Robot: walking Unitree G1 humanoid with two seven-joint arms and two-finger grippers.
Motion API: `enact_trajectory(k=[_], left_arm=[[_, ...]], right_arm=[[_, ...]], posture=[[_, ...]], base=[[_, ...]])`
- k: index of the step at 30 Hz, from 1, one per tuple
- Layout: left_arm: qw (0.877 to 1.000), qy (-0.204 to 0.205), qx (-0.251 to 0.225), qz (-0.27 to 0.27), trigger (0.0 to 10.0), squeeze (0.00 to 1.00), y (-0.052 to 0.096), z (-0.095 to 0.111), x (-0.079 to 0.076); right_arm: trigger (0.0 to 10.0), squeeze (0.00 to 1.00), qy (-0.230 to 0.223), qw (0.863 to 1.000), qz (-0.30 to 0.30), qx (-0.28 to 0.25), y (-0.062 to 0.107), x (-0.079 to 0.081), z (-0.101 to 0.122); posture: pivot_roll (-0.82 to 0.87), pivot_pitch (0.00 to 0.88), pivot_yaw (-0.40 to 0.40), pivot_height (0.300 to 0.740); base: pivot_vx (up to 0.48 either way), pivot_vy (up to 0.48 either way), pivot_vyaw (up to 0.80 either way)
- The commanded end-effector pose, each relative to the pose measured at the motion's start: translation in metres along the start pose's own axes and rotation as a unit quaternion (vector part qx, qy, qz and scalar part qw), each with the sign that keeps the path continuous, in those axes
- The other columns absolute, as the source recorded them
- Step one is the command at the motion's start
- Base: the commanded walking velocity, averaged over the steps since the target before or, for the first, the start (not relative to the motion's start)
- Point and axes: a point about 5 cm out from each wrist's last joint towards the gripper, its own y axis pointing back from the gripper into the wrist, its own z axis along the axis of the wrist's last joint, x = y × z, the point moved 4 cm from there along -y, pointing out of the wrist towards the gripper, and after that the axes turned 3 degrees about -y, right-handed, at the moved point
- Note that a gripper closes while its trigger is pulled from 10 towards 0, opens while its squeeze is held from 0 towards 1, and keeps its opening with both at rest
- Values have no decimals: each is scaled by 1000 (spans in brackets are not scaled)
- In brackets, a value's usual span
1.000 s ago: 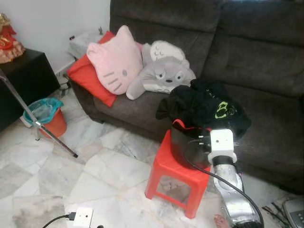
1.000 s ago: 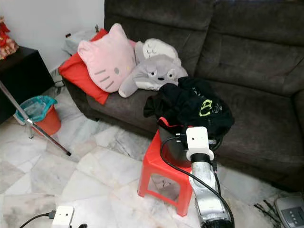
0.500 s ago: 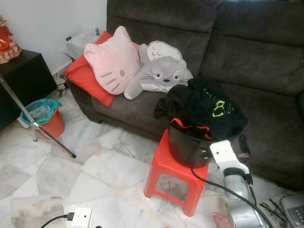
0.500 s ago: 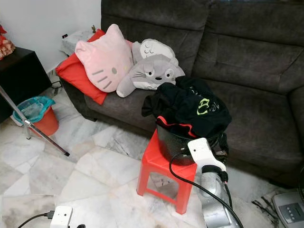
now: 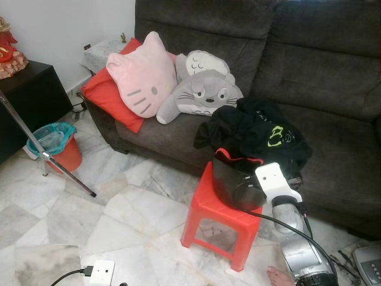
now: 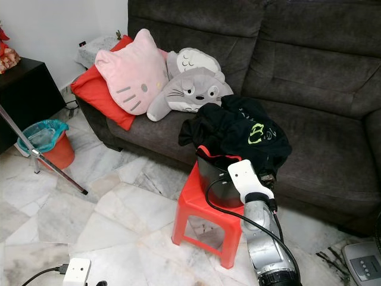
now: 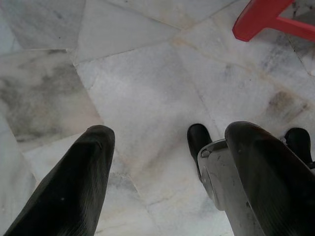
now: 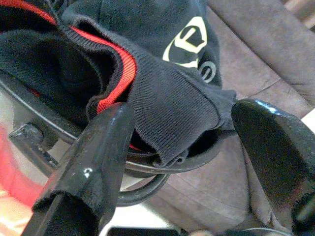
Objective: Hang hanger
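A black garment with a red collar [image 5: 256,134] is heaped over a dark bucket [image 5: 229,185] standing on a red plastic stool [image 5: 217,217] in front of the sofa. In the right wrist view the garment [image 8: 162,98] hangs over the bucket's rim, and a thin black curved bar [image 8: 147,169], possibly a hanger, shows under its edge. My right gripper [image 8: 184,115] is open, one finger on each side of the garment's hanging edge. My right arm [image 5: 292,238] reaches up to the bucket's right side. My left gripper [image 7: 170,137] hangs open above the marble floor.
A dark sofa [image 5: 333,71] carries a pink cat cushion [image 5: 143,77], a grey plush [image 5: 202,92] and a red cushion [image 5: 104,92]. A slanted metal pole [image 5: 47,155] and an orange bin [image 5: 56,146] stand at the left. A grey device with buttons and a person's toes [image 5: 277,277] are on the floor.
My right arm dipped down and to the right half a second ago and has come back up against the bucket. The camera has shifted slightly.
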Motion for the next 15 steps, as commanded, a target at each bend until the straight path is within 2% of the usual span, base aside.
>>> enact_trajectory(k=[1,7,15], left_arm=[[1000,0,10,1,10000,0,1,-5,0],[1000,1,10,1,10000,0,1,-5,0],[1000,1,10,1,10000,0,1,-5,0]], right_arm=[[10000,0,-8,1000,12,-7,-2,4,5],[10000,0,-8,1000,16,-5,-3,9,7],[10000,0,-6,1000,13,5,-6,9,3]], posture=[[-101,45,12,740],[-100,45,11,740],[-97,46,9,740]], base=[[0,0,0],[0,0,0],[0,0,0]])
